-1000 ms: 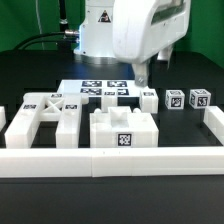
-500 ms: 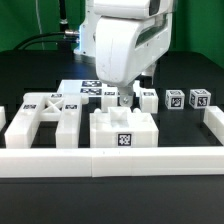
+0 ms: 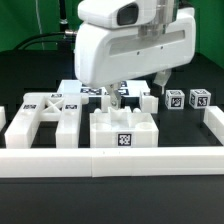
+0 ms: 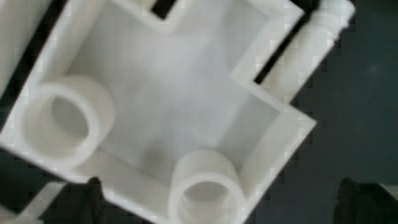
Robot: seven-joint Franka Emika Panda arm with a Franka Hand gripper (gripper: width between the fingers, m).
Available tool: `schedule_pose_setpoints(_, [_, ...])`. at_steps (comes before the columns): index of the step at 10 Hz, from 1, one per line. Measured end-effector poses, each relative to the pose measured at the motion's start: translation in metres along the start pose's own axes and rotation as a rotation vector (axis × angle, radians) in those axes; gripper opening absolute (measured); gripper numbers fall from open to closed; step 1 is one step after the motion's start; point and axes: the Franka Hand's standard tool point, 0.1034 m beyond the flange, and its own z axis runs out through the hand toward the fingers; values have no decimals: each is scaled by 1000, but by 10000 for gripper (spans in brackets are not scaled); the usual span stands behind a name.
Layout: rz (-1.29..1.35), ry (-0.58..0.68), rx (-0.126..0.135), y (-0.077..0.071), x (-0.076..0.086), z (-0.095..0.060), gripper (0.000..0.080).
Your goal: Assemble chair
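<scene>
The chair lies in loose glossy white parts. The blocky seat slab (image 3: 124,131) sits at front centre with a tag on its face. One frame lies to the exterior view's left. Three short tagged posts (image 3: 173,99) stand to the right. My gripper (image 3: 133,95) hangs low just behind and above the seat slab, its hand hiding the area behind. In the wrist view the gripper (image 4: 210,205) is open, with one dark finger (image 4: 43,205) at each side. A white part with two round sockets (image 4: 169,110) fills the view between and beyond them. Nothing is held.
A long low white border rail (image 3: 110,161) runs along the front, with another rail (image 3: 214,125) at the right. The marker board (image 3: 92,90) lies flat behind the parts, partly hidden by the hand. The table is black.
The arm has come down and swung toward the exterior view's left and front. The hand now looms over the seat slab and hides more of the marker board.
</scene>
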Motion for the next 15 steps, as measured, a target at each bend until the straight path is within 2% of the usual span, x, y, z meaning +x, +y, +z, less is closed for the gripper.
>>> schedule_pose_setpoints(3, [187,39,-4,0,6,8,649])
schedule_pose_setpoints(6, [329,43,14,-4,8,9,649])
schedule_pose_setpoints(7, [392,48,21,-8,9,14,649])
schedule_pose_setpoints(9, [368,50,23,-11,8,32,649])
schedule_pose_setpoints(11, [364,52,24,-13,8,42,649])
schedule_pose_setpoints(14, [358,57,24,-18,8,48,649])
schedule_pose_setpoints(15, [357,57,24,-18,8,48,533])
